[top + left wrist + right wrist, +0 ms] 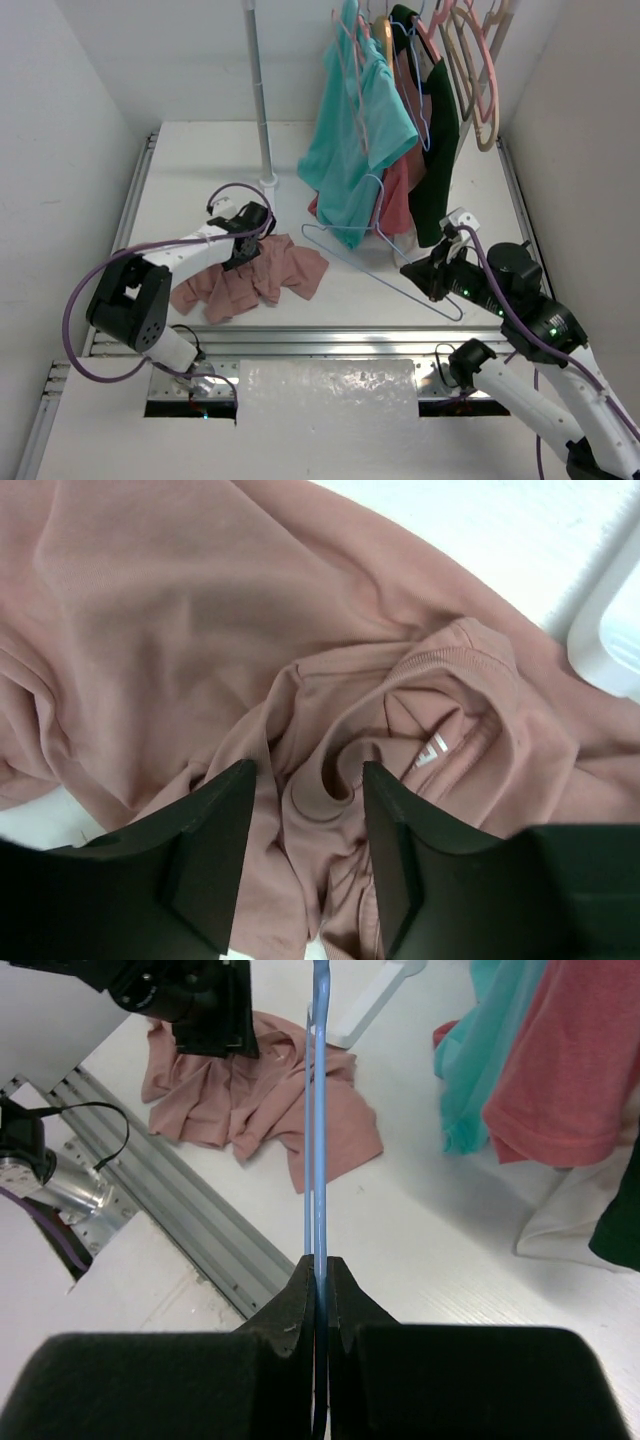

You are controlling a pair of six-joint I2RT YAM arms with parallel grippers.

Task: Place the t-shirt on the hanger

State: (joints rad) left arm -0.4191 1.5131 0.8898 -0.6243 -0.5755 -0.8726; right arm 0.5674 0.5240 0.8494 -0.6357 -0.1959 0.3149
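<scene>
The dusty pink t-shirt (255, 275) lies crumpled on the white table at the left. My left gripper (243, 248) is open right over it, its fingers (215, 830) straddling the ribbed collar (330, 790), with fabric between them. The t-shirt also shows in the right wrist view (250, 1100). My right gripper (425, 277) is shut on the pale blue wire hanger (375, 250), holding it by one corner above the table; the wire (318, 1110) runs straight away from the jaws in the right wrist view.
A rail at the back holds a teal t-shirt (360, 130), a coral garment (398, 195), a dark green garment (438, 150) and several pink and tan hangers (475, 60). A white pole (260, 90) stands behind the pink t-shirt. Metal rails (300, 340) edge the table front.
</scene>
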